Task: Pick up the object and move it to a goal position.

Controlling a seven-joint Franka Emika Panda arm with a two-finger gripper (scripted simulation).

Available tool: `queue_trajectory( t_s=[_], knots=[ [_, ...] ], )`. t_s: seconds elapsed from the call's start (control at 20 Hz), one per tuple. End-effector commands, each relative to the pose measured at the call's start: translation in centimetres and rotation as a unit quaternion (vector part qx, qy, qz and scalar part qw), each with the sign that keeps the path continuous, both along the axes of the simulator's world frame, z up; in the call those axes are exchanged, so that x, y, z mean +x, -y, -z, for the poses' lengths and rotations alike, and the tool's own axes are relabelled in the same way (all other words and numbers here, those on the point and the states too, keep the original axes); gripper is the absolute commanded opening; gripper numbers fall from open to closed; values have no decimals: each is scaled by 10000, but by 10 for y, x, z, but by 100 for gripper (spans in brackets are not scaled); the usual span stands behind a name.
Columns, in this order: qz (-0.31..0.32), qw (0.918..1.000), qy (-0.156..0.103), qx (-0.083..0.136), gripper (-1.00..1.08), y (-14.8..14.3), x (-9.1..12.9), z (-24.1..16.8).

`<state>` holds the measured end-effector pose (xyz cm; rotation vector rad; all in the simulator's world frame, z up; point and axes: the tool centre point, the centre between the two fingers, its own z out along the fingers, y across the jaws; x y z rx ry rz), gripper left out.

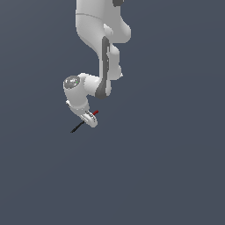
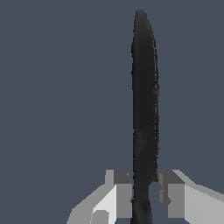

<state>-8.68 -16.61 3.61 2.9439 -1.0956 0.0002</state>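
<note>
White gripper [image 1: 90,118] is clamping the object [image 1: 83,121], a knife w/ flat black blade and red end, fingers [image 2: 120,194] nearly closed on it. Knife is sticking out both sides of the grip, tilted, red tip pointing up toward exterior view's right, black end lower-left. Arm [image 1: 103,48] is reaching down from above.

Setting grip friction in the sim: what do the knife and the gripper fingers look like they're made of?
The knife: matte black, perhaps plastic or rubber, with no glint along it; its red end looks equally dull. The gripper fingers: flat white and grey, like painted metal or hard plastic. These are renders, so materials stay guesses.
</note>
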Motion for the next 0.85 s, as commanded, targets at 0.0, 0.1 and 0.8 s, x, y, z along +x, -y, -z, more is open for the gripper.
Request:
queue_trajectory(
  t_s=[0.0, 0.1, 0.8],
  knots=[
    [1, 10000, 2, -2, -100, 25, 2, -11],
    [-3, 10000, 1, -1, -100, 43, 3, -18],
    [-12, 10000, 0, 2, -100, 79, 10, -32]
  ],
)
